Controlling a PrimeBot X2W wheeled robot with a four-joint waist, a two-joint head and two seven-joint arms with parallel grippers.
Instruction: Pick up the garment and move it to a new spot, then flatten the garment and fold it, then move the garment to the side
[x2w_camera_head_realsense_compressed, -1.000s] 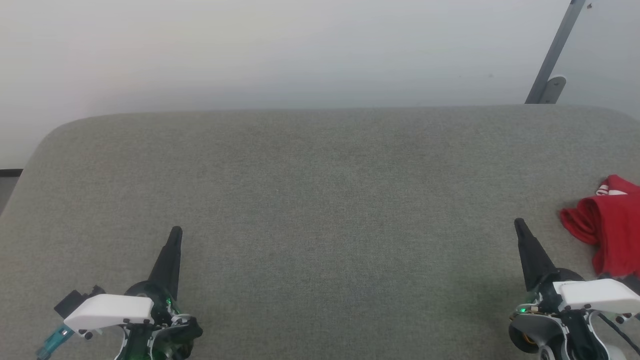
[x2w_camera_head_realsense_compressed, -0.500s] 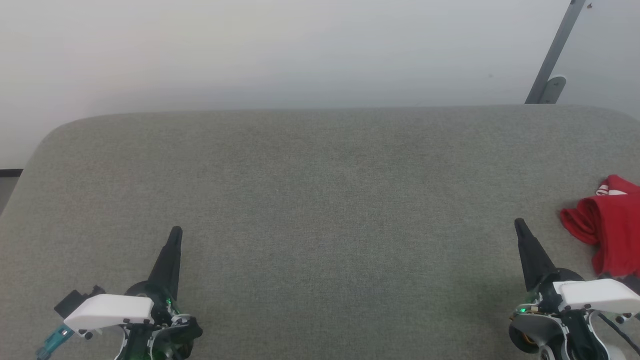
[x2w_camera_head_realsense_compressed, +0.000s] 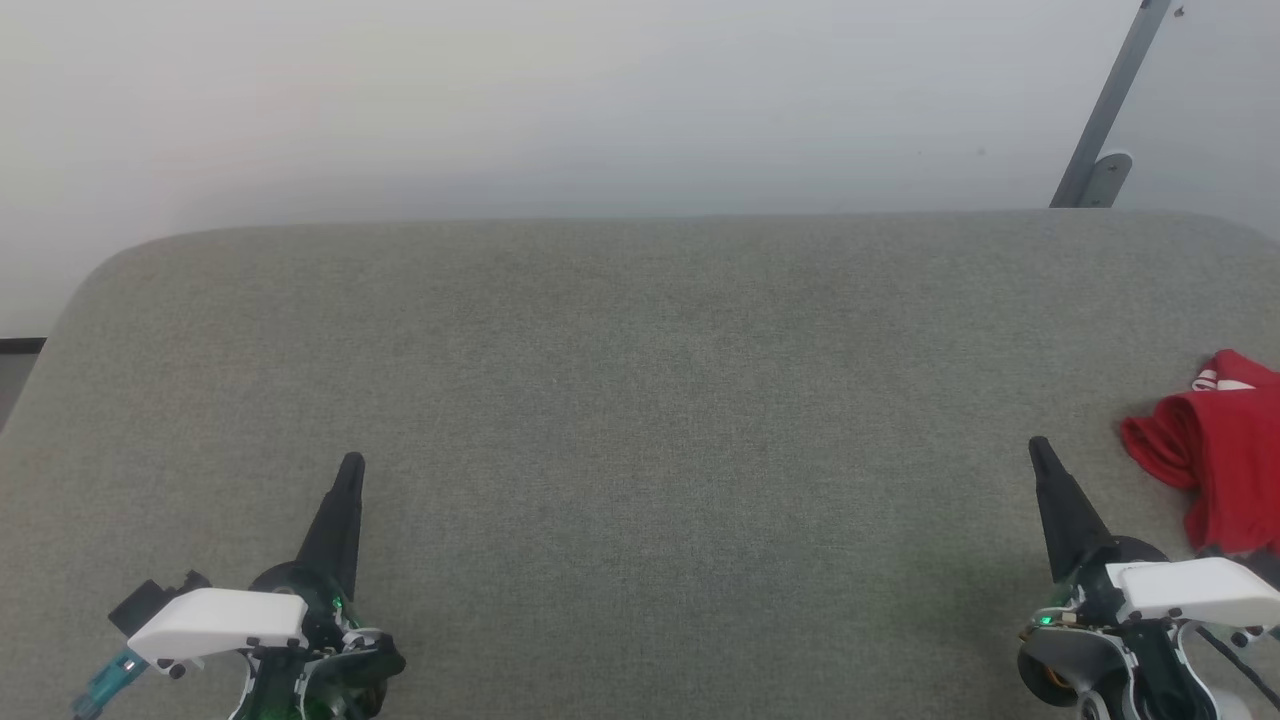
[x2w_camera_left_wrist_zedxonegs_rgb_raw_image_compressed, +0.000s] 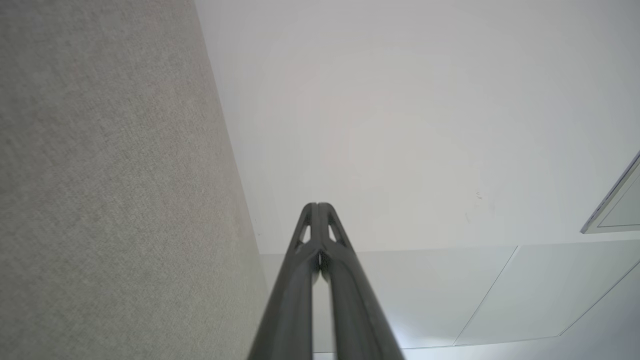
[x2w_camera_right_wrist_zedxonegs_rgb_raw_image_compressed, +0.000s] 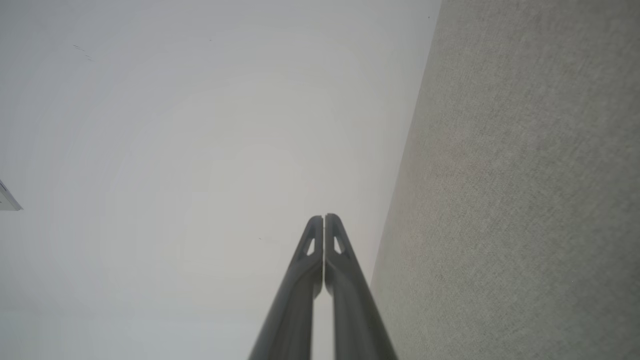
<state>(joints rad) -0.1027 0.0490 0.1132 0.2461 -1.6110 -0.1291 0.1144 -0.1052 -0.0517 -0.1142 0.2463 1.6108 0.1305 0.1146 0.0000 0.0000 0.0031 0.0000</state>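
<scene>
I see the garment (x2w_camera_head_realsense_compressed: 1225, 460) as a bunched red heap on the grey fabric surface (x2w_camera_head_realsense_compressed: 640, 380), with a scrap of red-and-white striped trim at its far end. The head view's right edge cuts it off, so I cannot tell how far it extends.

It lies to the outer side of my right fingers (x2w_camera_head_realsense_compressed: 1042, 460), level with their tip and a little beyond it. It is near them but apart, with a strip of bare fabric between. Nothing is touching the cloth.

My right fingers are pressed together and hold nothing. They point away from me across the surface. In the right wrist view they (x2w_camera_right_wrist_zedxonegs_rgb_raw_image_compressed: 324, 220) meet tip to tip, with the grey fabric along one side.

My left fingers (x2w_camera_head_realsense_compressed: 350, 470) are well apart from the garment, with the whole width of the surface between them. They are also closed and empty, and the left wrist view (x2w_camera_left_wrist_zedxonegs_rgb_raw_image_compressed: 317, 207) shows their tips touching.

Beyond both sets of tips is a pale wall (x2w_camera_head_realsense_compressed: 600, 100). A slanted grey metal bar (x2w_camera_head_realsense_compressed: 1110, 100) is fixed to it, past the garment's side.
</scene>
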